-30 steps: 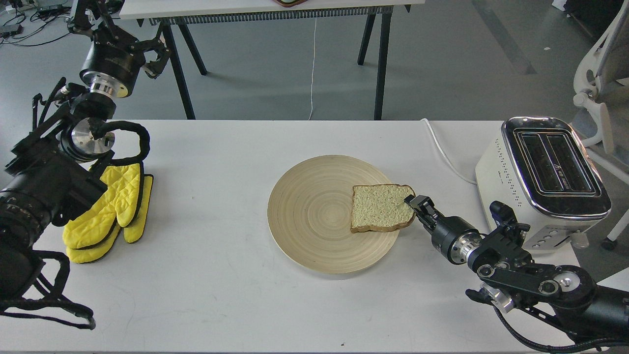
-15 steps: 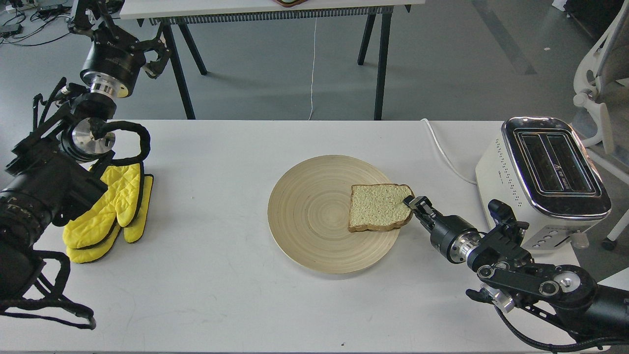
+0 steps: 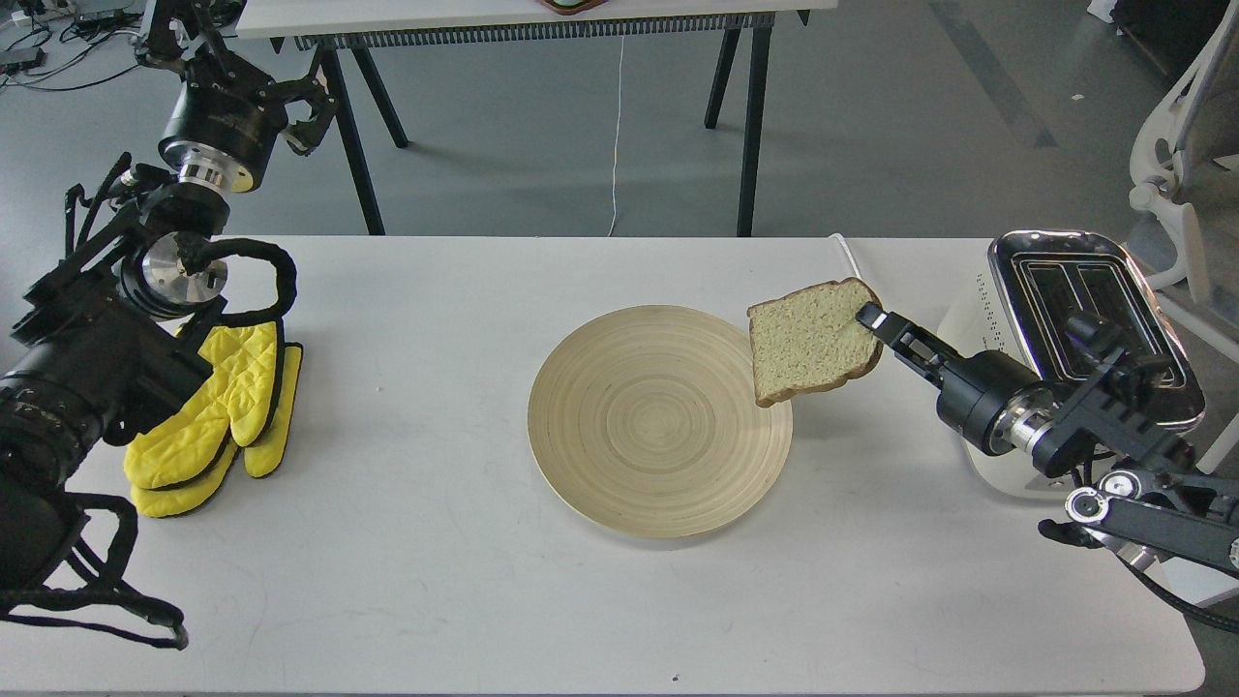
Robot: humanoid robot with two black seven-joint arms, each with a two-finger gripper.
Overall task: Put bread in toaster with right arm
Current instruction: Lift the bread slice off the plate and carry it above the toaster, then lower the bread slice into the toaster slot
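The bread (image 3: 808, 341), a pale speckled slice with a brown crust, hangs tilted in the air over the right rim of the round wooden plate (image 3: 649, 426). My right gripper (image 3: 869, 318) is shut on the slice's right edge and holds it clear of the plate. The cream-white toaster (image 3: 1089, 319) with its chrome two-slot top stands at the table's right edge, partly behind my right arm; the bread is to its left. My left gripper (image 3: 174, 34) is raised at the far left, beyond the table; its fingers are spread wide open.
Yellow oven mitts (image 3: 218, 416) lie on the table's left side beside my left arm. The toaster's white cord (image 3: 871, 290) runs across the table behind the bread. Another table's black legs (image 3: 745, 126) stand beyond, and a white chair (image 3: 1181, 145) at the right.
My right gripper has lifted the bread off the plate and carried it up and to the right, toward the toaster. The slice now hangs tilted. The left arm has not moved.
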